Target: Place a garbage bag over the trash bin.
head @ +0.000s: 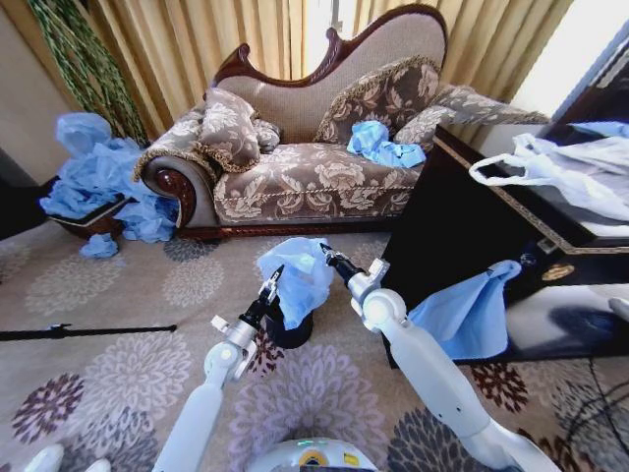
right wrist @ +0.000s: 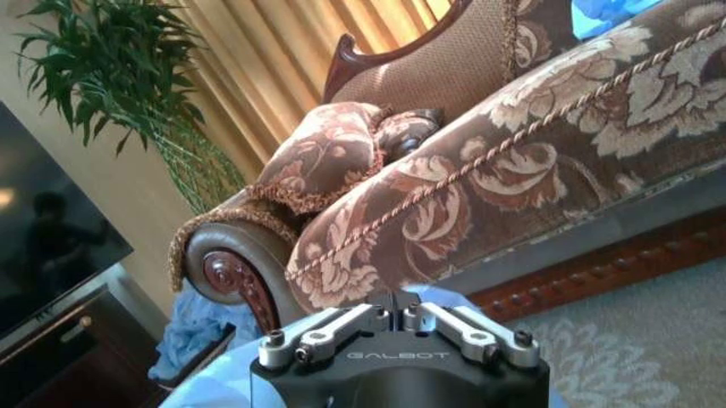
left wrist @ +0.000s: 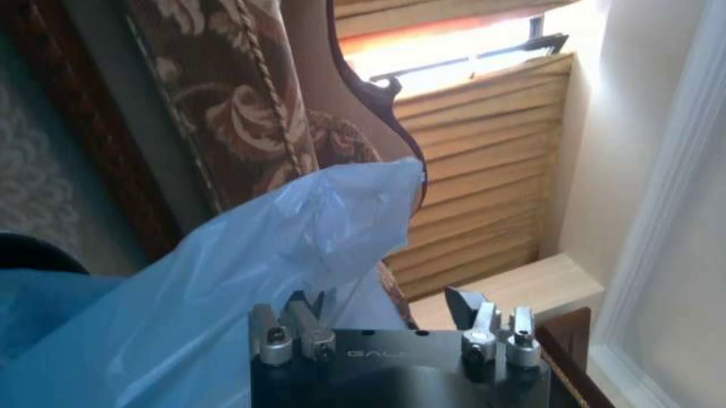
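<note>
The left end effector (head: 270,286) touches the left side of the light blue garbage bag (head: 298,275), with its fingers spread apart. The bag sits over the black trash bin (head: 289,332) on the carpet (head: 118,324), before the sofa (head: 305,177). The right end effector (head: 328,258) pinches the bag's right edge with its fingers closed.

The trash bin (head: 287,332) stands on the floor in front of the sofa (head: 314,167). The garbage bag (head: 298,275) sits on top of the bin. The left hand (head: 270,288) is at the bin's left side and the right hand (head: 329,258) at its right. A heap of bags (head: 103,177) lies left of the sofa.
</note>
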Controlling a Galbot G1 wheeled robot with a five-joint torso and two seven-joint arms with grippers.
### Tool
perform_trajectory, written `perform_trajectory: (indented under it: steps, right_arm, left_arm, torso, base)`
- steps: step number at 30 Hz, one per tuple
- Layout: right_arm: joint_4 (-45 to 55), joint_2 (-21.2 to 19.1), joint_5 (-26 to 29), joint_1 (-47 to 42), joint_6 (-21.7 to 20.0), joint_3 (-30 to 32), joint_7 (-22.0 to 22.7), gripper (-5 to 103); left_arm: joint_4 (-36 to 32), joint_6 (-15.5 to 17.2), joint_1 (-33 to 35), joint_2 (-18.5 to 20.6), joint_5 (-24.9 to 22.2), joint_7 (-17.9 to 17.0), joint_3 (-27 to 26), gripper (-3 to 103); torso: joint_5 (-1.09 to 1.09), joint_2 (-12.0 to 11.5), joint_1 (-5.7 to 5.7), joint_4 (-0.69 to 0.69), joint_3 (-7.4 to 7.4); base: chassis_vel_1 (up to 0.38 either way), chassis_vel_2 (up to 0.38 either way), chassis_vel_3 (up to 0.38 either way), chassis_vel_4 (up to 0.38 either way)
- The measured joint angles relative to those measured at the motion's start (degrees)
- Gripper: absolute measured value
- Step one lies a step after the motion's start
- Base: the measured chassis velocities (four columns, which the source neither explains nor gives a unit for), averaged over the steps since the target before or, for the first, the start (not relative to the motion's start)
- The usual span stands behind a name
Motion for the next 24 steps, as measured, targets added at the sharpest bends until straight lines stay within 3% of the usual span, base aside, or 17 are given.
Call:
perform_trajectory:
  steps: [2, 4, 5, 8, 12, 17, 19, 22, 24]
  right_arm:
    - [0.0, 0.1, -0.3, -0.2, 0.0, 0.0, -0.1, 0]
    - [0.0, 0.2, -0.4, -0.4, 0.0, 0.0, -0.2, 0]
    - [0.1, 0.2, -0.7, -1.0, 0.0, -0.2, -0.4, 0]
    - [1.1, 0.0, -2.1, -2.6, -0.5, -0.5, -0.7, 0]
    - [5.3, -2.1, -3.4, -6.0, -2.4, -0.5, -0.6, -3]
    - [10.1, -5.4, -4.0, -10.7, -5.3, -1.8, -0.5, 4]
    - [10.1, -5.4, -4.1, -11.0, -5.5, -2.1, 0.0, 10]
    - [8.5, -4.5, -4.0, -10.2, -6.0, -3.0, 0.9, -2]
    - [7.3, -4.1, -4.0, -9.1, -6.2, -3.5, 1.0, -2]
  left_arm:
    - [-0.5, -0.1, 0.5, 0.2, 0.0, 0.1, -0.8, 66]
    - [-0.7, -0.1, 0.8, 0.2, 0.0, 0.2, -1.1, 66]
    - [-0.9, -0.2, 1.1, 0.2, 0.3, 0.3, -1.4, 58]
    - [-1.1, -0.4, 1.9, 0.0, 1.0, 0.4, -1.4, 54]
    - [-1.7, -0.5, 2.7, -0.2, 1.6, 0.5, -1.2, 42]
    - [-2.0, -0.6, 2.6, -0.2, 1.6, 0.3, -1.2, 26]
    - [-2.1, -0.7, 2.5, -0.2, 1.6, 0.1, -1.3, 26]
    - [-2.2, -1.9, 2.3, -0.2, 0.8, -1.9, -1.2, 15]
    - [-2.4, -2.3, 2.1, -0.3, 0.2, -2.9, -1.3, 11]
  torso:
    - [0.0, 0.0, 0.0, 0.0, 0.0]
    - [0.0, 0.0, 0.0, 0.0, 0.0]
    - [0.0, 0.0, 0.0, 0.0, -0.01]
    - [0.0, 0.0, 0.0, 0.0, 0.0]
    - [0.0, 0.0, 0.0, 0.0, -0.01]
    - [0.0, 0.0, -0.01, -0.03, -0.01]
    - [0.01, 0.0, -0.01, -0.02, -0.01]
    - [0.01, 0.0, -0.01, 0.01, -0.01]
    - [0.0, 0.0, -0.01, 0.0, -0.01]
  base:
    - [0.0, 0.0, 0.0, 0.0]
    - [0.0, 0.0, 0.0, 0.0]
    - [0.0, 0.0, 0.0, 0.0]
    - [0.0, 0.0, 0.0, 0.0]
    - [0.0, 0.0, 0.0, 0.0]
    - [0.0, 0.0, 0.0, 0.0]
    - [0.0, 0.0, 0.0, 0.0]
    - [0.0, 0.0, 0.0, 0.0]
    - [0.0, 0.0, 0.0, 0.0]
